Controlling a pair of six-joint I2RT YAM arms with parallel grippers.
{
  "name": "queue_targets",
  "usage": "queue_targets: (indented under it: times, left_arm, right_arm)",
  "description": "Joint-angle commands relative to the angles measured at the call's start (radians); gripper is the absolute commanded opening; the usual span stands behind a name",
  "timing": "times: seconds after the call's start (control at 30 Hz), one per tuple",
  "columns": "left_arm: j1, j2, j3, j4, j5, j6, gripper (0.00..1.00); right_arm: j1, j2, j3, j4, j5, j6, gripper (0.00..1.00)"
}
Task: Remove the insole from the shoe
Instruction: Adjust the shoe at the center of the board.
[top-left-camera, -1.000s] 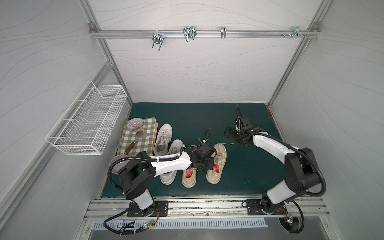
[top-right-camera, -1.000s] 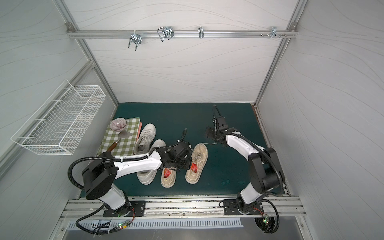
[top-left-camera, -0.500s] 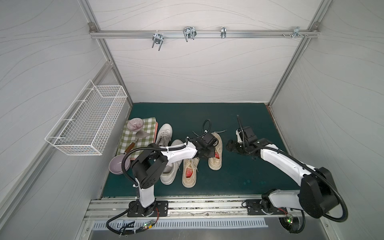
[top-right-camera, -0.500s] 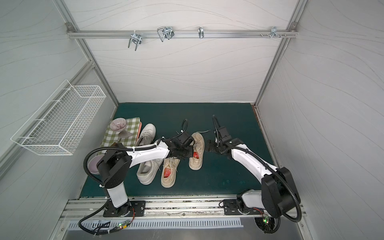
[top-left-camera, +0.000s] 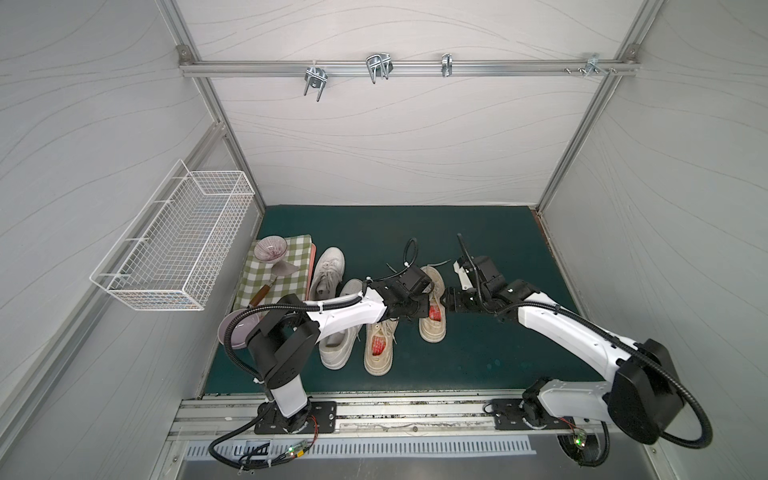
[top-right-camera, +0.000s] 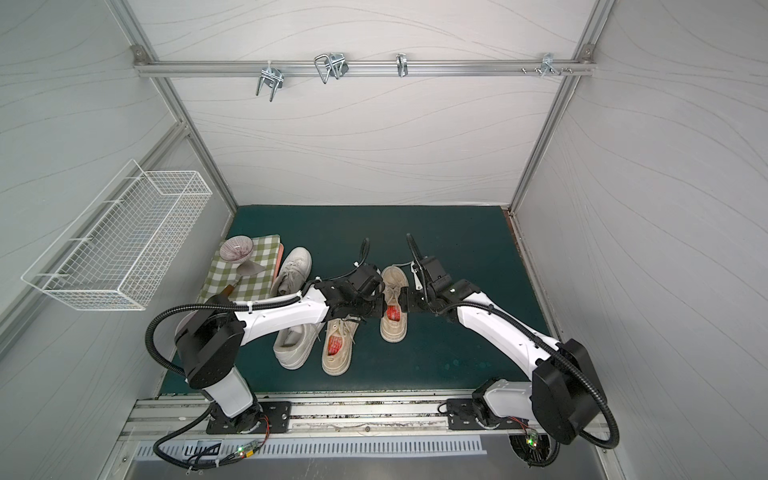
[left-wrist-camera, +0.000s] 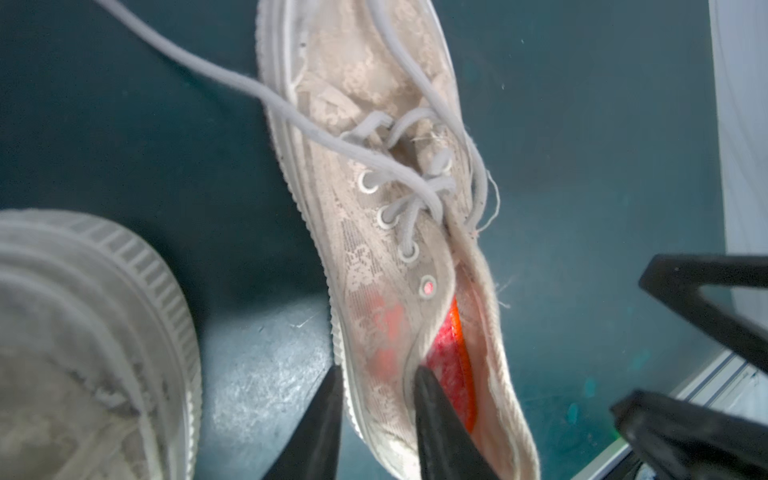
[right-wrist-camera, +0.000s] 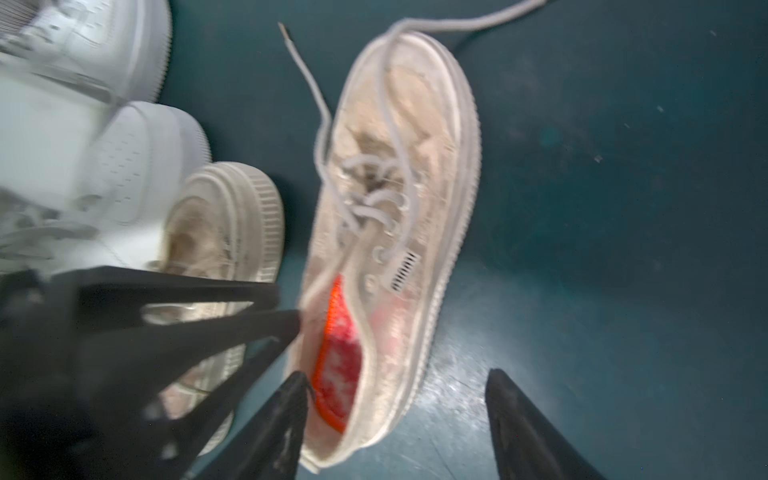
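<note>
While the beige lace shoe (top-left-camera: 433, 332) lies on its sole on the green desk (top-left-camera: 478, 249), toe toward the back wall and its laces loose, both arms meet at its opening from opposite sides. Inside it the red insole (top-left-camera: 434, 312) lies flat in the heel half, and it shows in the left wrist view (left-wrist-camera: 449, 353) and the right wrist view (right-wrist-camera: 338, 374) as an orange-edged strip under the collar. At the shoe's left side the left gripper (left-wrist-camera: 376, 382) stands astride the side wall. One black finger (left-wrist-camera: 328, 415) is outside by the sole rim and the other is just inside the collar beside the insole. The two are a little apart, and the lace wall between them looks uncrushed. From the other side the right gripper (right-wrist-camera: 399, 415) has its fingers spread wide and holds nothing. One finger (right-wrist-camera: 291, 415) is at the heel opening near the insole's edge, and the other is out over bare mat beyond the shoe's outer rim. In both top views the two grippers face each other across the shoe, nearly touching it. Its mate (top-left-camera: 379, 349), with a red insole of its own, lies just beside it nearer the left arm. Two white sneakers (top-left-camera: 328, 270) follow, then a checked cloth (top-left-camera: 278, 282) carrying a small bowl (top-left-camera: 270, 250).
</note>
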Motion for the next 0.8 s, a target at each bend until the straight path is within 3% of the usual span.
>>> queue_targets:
  times: [0.0,0.37,0.77]
  left_arm:
    - [0.002,0.027,0.05,0.055,0.024,0.033,0.29]
    - [0.019,0.087,0.089,0.065,0.018,0.014,0.32]
    - [0.037,0.116,0.087,0.102,0.003,-0.005,0.22]
  right_arm:
    - [0.014,0.031,0.036,-0.006,-0.009,-0.014,0.65]
    - [0.029,0.141,0.062,0.042,-0.041,0.006,0.48]
    - [0.033,0.231,0.079,0.083,-0.031,0.024,0.35]
